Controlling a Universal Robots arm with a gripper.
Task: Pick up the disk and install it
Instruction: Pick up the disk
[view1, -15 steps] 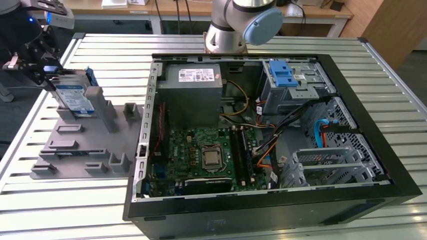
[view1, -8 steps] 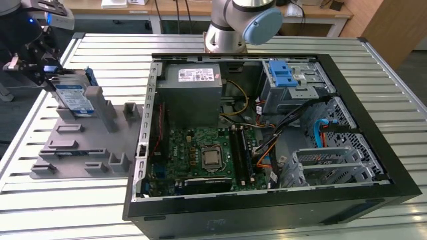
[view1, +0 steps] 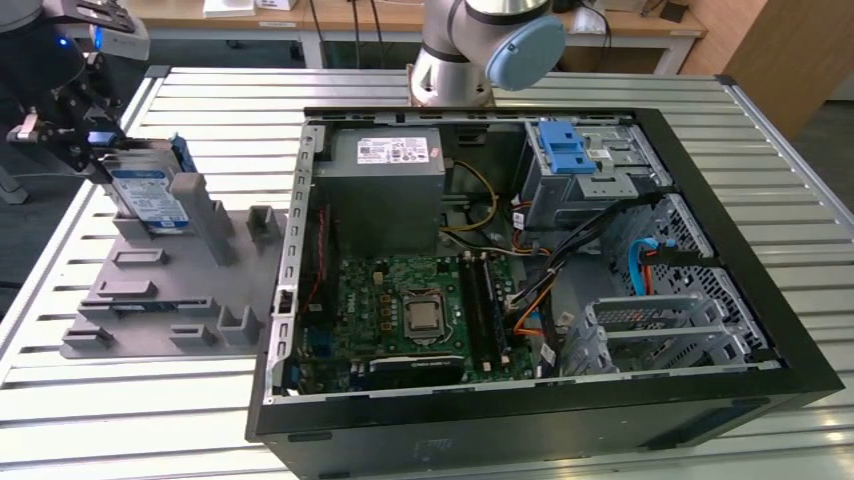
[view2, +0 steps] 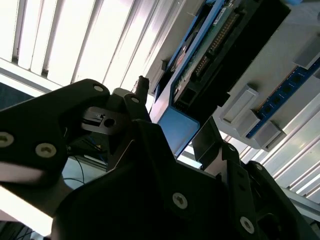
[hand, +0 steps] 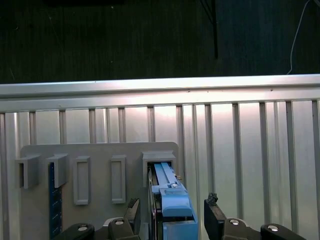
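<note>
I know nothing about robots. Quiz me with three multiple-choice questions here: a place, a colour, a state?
1. Where is the disk? A in the computer; B standing in the grey holder; C flat on the floor.
2. Its bracket is: A blue; B red; C yellow.
3. The end effector is: A shut on a cable; B shut on nothing; C open, straddling the disk.
Answers: B, it stands in the holder's slot; A, blue plastic edges it; C, gaps show beside both fingers.
</note>
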